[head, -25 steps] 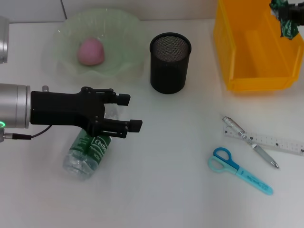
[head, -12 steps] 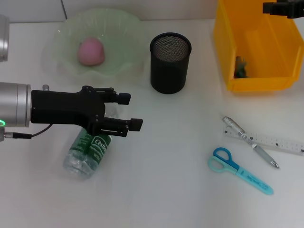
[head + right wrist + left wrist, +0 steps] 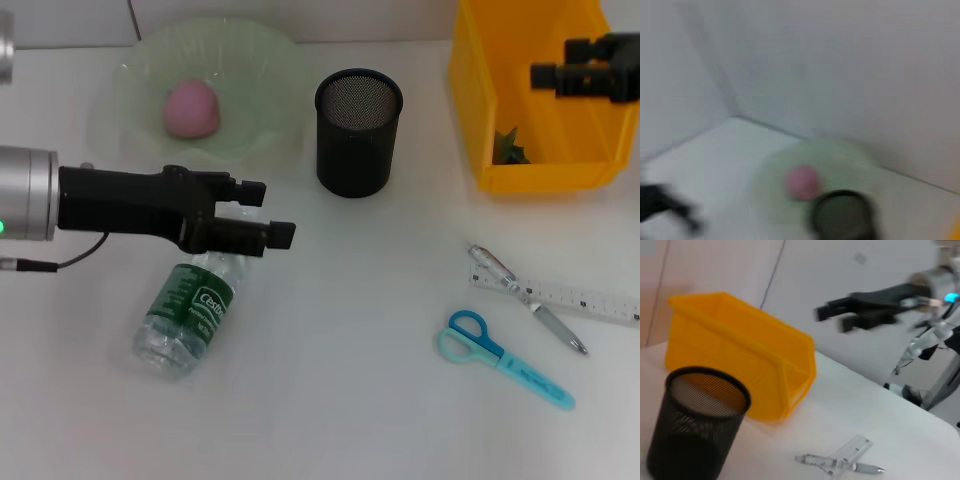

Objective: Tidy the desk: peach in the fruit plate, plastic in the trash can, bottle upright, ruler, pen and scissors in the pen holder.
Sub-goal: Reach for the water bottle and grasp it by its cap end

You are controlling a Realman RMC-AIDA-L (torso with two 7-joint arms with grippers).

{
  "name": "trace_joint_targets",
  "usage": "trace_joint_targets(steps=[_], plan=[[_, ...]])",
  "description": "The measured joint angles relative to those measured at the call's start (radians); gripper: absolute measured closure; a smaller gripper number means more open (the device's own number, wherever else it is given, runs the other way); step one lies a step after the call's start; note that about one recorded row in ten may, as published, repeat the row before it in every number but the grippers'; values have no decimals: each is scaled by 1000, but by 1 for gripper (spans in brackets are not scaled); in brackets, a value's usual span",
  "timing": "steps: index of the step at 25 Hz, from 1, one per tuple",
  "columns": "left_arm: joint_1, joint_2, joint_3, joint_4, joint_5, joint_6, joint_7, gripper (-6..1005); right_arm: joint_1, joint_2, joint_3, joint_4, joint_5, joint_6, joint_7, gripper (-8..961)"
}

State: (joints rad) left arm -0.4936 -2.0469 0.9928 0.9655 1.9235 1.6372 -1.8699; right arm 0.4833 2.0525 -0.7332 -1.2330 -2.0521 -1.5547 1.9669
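A clear bottle (image 3: pixel 190 315) with a green label lies on its side on the white desk. My left gripper (image 3: pixel 265 212) is open and empty just above its neck end. A pink peach (image 3: pixel 190 108) sits in the pale green fruit plate (image 3: pixel 265 60). The green plastic (image 3: pixel 510 148) lies inside the yellow trash bin (image 3: pixel 480 120). My right gripper (image 3: pixel 548 73) is open and empty over the bin; it also shows in the left wrist view (image 3: pixel 835 317). A pen (image 3: pixel 525 298) lies across a ruler (image 3: pixel 590 300), beside blue scissors (image 3: pixel 505 358). The black mesh pen holder (image 3: pixel 358 130) stands empty.
The pen holder (image 3: pixel 695 430), the bin (image 3: pixel 740 365) and the pen on the ruler (image 3: pixel 840 462) show in the left wrist view. The right wrist view shows the peach (image 3: pixel 802 181) and the pen holder (image 3: pixel 840 217), blurred.
The green plastic left my right gripper and dropped into the yellow bin. The right gripper moved down and left over the bin. My left gripper shifted back towards the plate, uncovering more of the bottle.
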Motion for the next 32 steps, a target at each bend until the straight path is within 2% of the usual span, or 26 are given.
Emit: trace_joint_targets(steps=[4,5,7,10,11,14,15,16,18,21,23,32], plan=[[-60,-1,0,51,138,-13,-227,162,-79,1,0,54,132,-199,-208,243],[-60,-1,0,51,138,-13,-227,162,-98,5,0,83,146,-243,-270,243],[-129,-10,0,74,260,-29,-395,162,-124,14,0,136,153,-286,-363,243],[-156,-12,0,76,305,-38,-455,162,-145,20,1,249,148,-300,-493,244],[-212,-13,4,71,393,-70,-557,162,-147,19,-1,287,144,-300,-528,244],[-278,-20,14,43,533,-137,-663,162,-147,10,-6,402,122,-303,-629,244],[-278,-20,14,43,533,-137,-663,162,-145,8,-6,423,115,-303,-648,244],[-310,-21,25,6,608,-173,-710,162,-144,7,-5,449,103,-300,-667,244],[-349,-22,42,-57,661,-216,-759,162,-143,7,0,481,89,-293,-694,244],[-353,-23,45,-67,664,-225,-765,162,-144,7,3,512,87,-280,-723,245],[-366,-27,78,-112,663,-273,-784,162,-145,7,4,522,89,-277,-730,245],[-363,-28,187,-144,664,-352,-831,163,-148,6,5,530,90,-278,-732,246]])
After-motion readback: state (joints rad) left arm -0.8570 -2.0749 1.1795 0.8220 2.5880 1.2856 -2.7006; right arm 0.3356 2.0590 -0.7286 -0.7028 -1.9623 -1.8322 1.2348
